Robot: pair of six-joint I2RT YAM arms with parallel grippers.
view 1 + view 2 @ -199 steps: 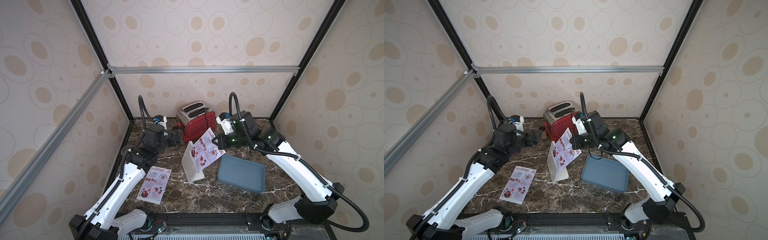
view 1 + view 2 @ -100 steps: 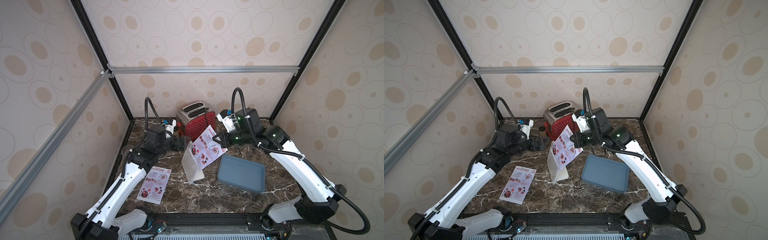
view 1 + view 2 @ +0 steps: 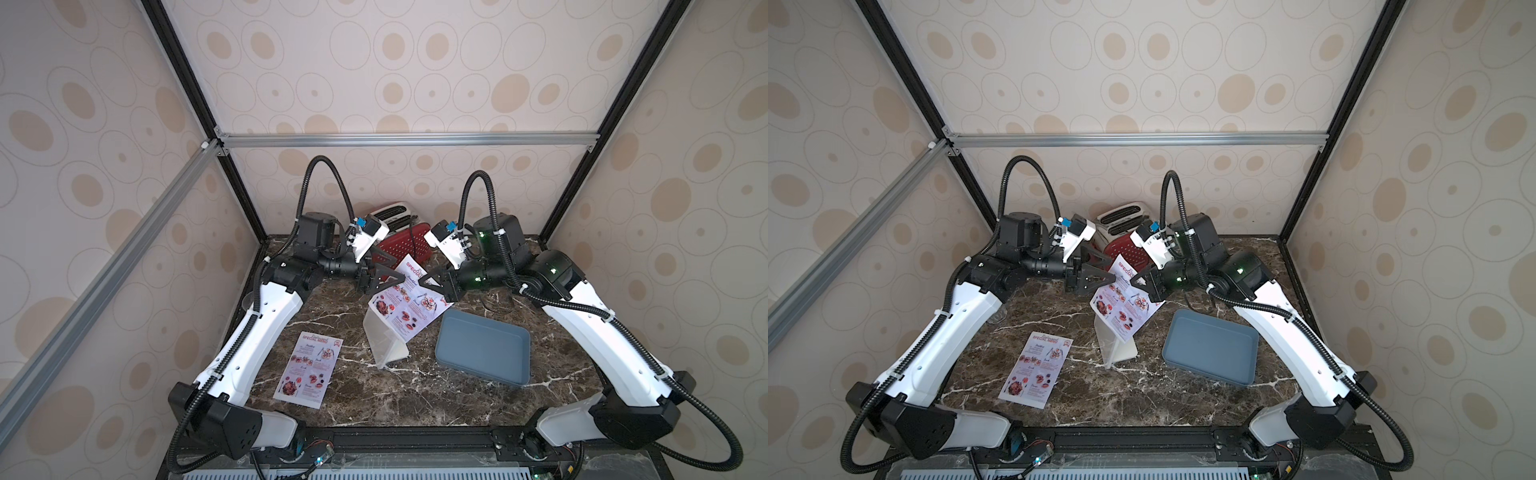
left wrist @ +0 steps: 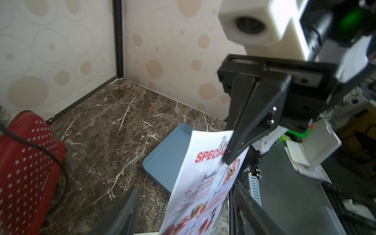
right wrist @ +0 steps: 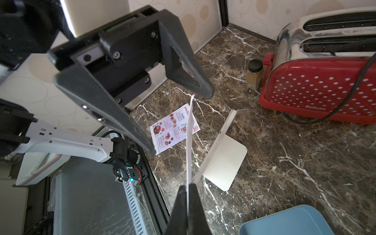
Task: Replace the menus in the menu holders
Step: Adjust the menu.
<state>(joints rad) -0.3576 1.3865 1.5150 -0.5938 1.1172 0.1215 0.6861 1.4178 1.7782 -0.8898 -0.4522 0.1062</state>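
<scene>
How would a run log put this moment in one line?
right gripper: shut on held menu | left gripper: open, straddling its edge | menu holder: standing on table | spare menu: lying flat

Both top views look steeply down from high over the front edge, facing the back wall, far enough to take in the whole table (image 3: 365, 399) and both arms, near-identical framing. Left wrist camera sits close behind its own jaws and faces the right gripper (image 4: 231, 157) across the held menu (image 4: 203, 183). Right wrist camera looks back at the left gripper (image 5: 178, 122), and both share that sheet, the tray (image 4: 166, 160) and toaster (image 4: 26, 162).
</scene>
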